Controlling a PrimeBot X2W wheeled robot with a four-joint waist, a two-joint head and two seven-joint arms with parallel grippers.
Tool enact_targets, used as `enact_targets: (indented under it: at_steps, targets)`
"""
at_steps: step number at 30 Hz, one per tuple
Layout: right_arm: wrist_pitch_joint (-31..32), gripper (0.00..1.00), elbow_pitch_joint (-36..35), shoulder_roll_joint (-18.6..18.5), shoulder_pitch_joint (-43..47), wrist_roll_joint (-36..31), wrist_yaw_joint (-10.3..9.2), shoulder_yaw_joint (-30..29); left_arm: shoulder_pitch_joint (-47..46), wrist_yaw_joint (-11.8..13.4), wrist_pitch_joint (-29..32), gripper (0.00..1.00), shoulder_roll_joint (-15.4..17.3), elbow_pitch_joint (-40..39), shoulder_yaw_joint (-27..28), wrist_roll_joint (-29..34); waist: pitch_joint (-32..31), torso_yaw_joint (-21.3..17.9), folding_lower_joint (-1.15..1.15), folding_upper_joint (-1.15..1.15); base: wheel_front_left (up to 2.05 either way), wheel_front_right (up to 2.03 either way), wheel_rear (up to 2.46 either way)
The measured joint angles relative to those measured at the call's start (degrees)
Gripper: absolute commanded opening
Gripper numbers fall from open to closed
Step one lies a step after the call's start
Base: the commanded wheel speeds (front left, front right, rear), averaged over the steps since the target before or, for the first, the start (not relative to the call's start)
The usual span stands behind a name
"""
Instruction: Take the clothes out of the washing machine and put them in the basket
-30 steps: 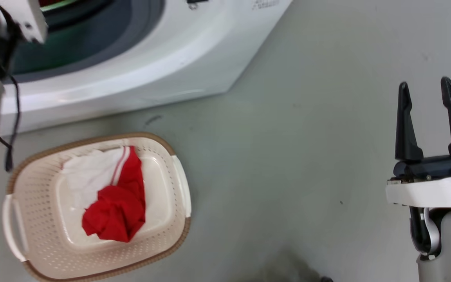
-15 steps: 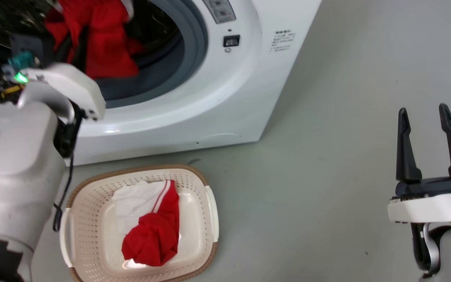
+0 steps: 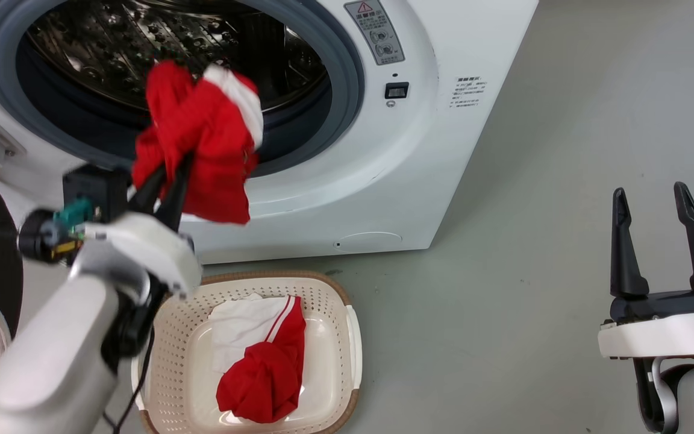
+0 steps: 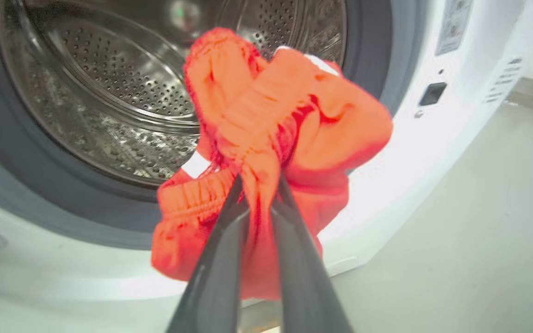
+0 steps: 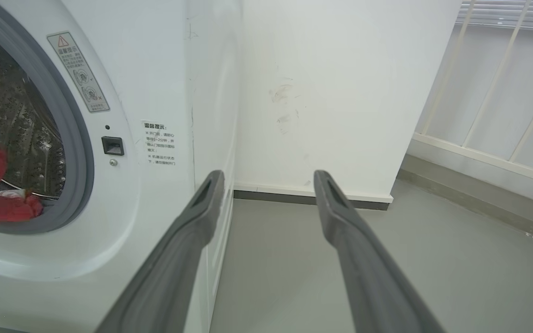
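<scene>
**Head view.** Found the left tool [image 3: 169, 172] clenched on a red-and-white garment [image 3: 202, 138], bunched and hanging in front of the porthole of the washing machine [image 3: 443, 169], outside the steel drum [image 3: 142, 42]. Judged mid-carry: pinched at a fold so the bundle comes away in one piece, and held high, probably to pass the grey rim before going down. Noted the basket [image 3: 323, 301] on the floor [image 3: 534, 271] just below the machine front, near the load; probably parked there for a short drop. Logged a second garment [image 3: 262, 374] already lying inside it, red over white. Judged near the end: one piece in, one in hand. Marked the right tool [image 3: 650, 196] as released, spread wide and idle, well apart over the floor, likely to stay out of the working arm's way.

**Left wrist view.** Confirms the grip: dark fingers [image 4: 215, 277] squeezed together on a gathered elastic hem, with cloth spilling to either side and the drum behind.

**Right wrist view.** Looks past the parted right tool [image 5: 267, 175] at the machine's side and a white wall [image 5: 317, 92]. Picks out a warning sticker [image 5: 79, 71] with a red triangle, a Chinese heading and pictograms. Below it a dark latch socket [image 5: 112, 145], and beside that a small printed notice [image 5: 159, 143] in Chinese with lines marked ※. Too small to read with confidence. No brand name made out.
</scene>
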Motion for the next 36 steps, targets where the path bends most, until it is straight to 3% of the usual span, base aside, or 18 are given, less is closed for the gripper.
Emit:
enact_targets:
  at_steps: [6,12,17,21,36]
  targets:
    - [0.00,1.00,-0.01,0.00,0.05,0.08,0.00,-0.02,10.64,5.30,6.33,0.00,5.11,-14.69,-0.03,-1.83,0.44,0.31,0.00,0.00,0.00,0.00,0.00]
    - [0.00,1.00,-0.25,0.00,-0.26,0.08,0.00,0.53,15.97,6.77,10.18,0.00,6.33,-15.38,-2.93,-2.37,2.52,-0.09,0.00,0.00,0.00,0.00,0.00]
    - [0.00,1.00,-0.67,-0.01,-1.47,-0.10,0.00,0.88,16.63,5.38,11.61,0.00,4.83,-7.45,-5.13,-2.79,5.68,-0.81,0.00,0.00,0.00,0.00,0.00]
    - [0.00,1.00,-1.38,0.00,-2.49,-0.43,0.01,0.85,15.71,3.01,11.91,0.00,1.87,0.57,-4.88,-5.99,9.06,-1.57,0.01,0.00,0.00,0.00,0.00]
    - [0.00,1.00,-4.05,-0.01,-4.89,-0.57,0.00,0.18,-0.08,-2.12,5.48,0.00,-4.31,31.07,-7.32,-1.07,23.59,-4.07,0.01,0.00,0.00,0.00,0.00]
